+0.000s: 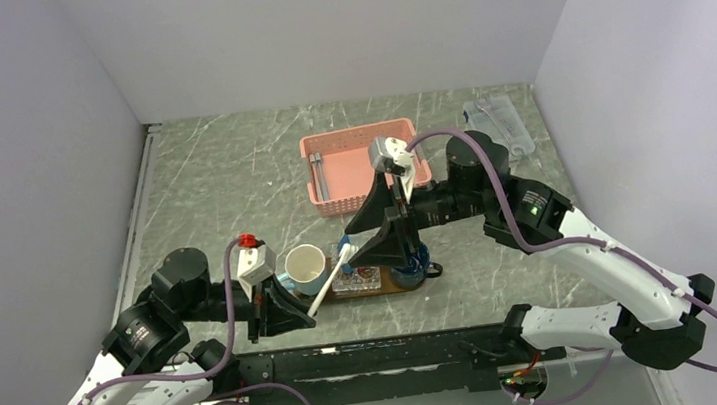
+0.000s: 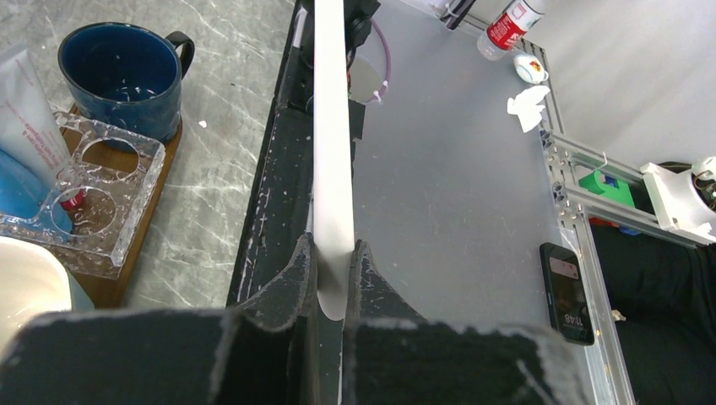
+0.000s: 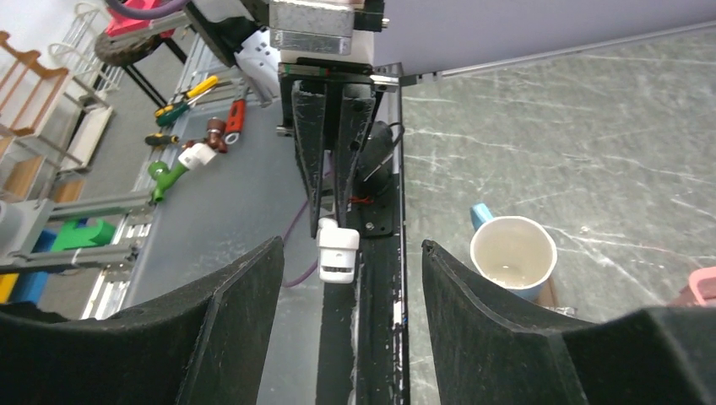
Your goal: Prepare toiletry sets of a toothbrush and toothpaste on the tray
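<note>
Left arm folded low at the near-left corner, wrist angled in toward the tray (image 2: 152, 211) - left gripper (image 2: 333, 261) pinched shut on the handle of a white toothbrush (image 2: 332, 126), one finger (image 2: 295, 270) pressed against each side. From overhead, brush slanting up and to the right out of those fingers, bristle end reaching over the white mug (image 3: 512, 253) toward the middle of the tray. Right arm bent back around from the far right, elbow high, wrist nearly level and pointing left toward the left gripper - right gripper (image 3: 350, 253) spread wide, gripping nothing, hovering over the tray and lined up facing the brush head. Tray itself sitting centre-front, just beyond the arm bases, carrying the white mug on the left, a clear acrylic holder with round holes (image 2: 127, 181) in the middle and a dark blue mug (image 2: 118, 80) on the right. Toothpaste (image 2: 21, 143) propped in the holder, flat end up, cut off by the frame edge in the left wrist view. Pink slotted basket (image 1: 357, 132) farther back, clear plastic box (image 1: 496, 118) in the far right corner.
</note>
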{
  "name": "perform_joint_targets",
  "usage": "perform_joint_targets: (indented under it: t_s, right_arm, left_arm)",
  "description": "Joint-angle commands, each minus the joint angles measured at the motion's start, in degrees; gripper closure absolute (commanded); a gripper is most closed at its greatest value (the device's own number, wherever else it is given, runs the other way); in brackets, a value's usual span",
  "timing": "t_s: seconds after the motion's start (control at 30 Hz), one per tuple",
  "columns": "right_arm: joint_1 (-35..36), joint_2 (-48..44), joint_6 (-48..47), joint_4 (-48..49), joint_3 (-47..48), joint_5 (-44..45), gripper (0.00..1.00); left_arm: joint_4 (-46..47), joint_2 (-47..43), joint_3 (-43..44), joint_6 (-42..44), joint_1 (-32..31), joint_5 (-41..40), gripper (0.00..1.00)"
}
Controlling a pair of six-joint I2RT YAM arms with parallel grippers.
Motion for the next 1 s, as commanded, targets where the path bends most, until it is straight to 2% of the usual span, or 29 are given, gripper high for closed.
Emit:
perform_joint_targets:
  t_s: [0.0,0.37,0.97]
  right_arm:
    - [-0.21,0.92,0.05,-0.66,2.83,-3.62,0.38]
    - [-0.07,1.99,0.60,-0.30,2.24,-5.09,0.50]
    - [-0.09,2.22,0.36,0.89,1.74,-7.18,0.63]
  left_arm:
    - [-0.09,-0.57,1.52,2.26,-0.18,2.04,1.00]
    - [-0.24,-0.73,0.95,2.40,-0.14,1.86,1.00]
    - [1.06,1.25,0.68,2.48,-0.17,2.10,1.00]
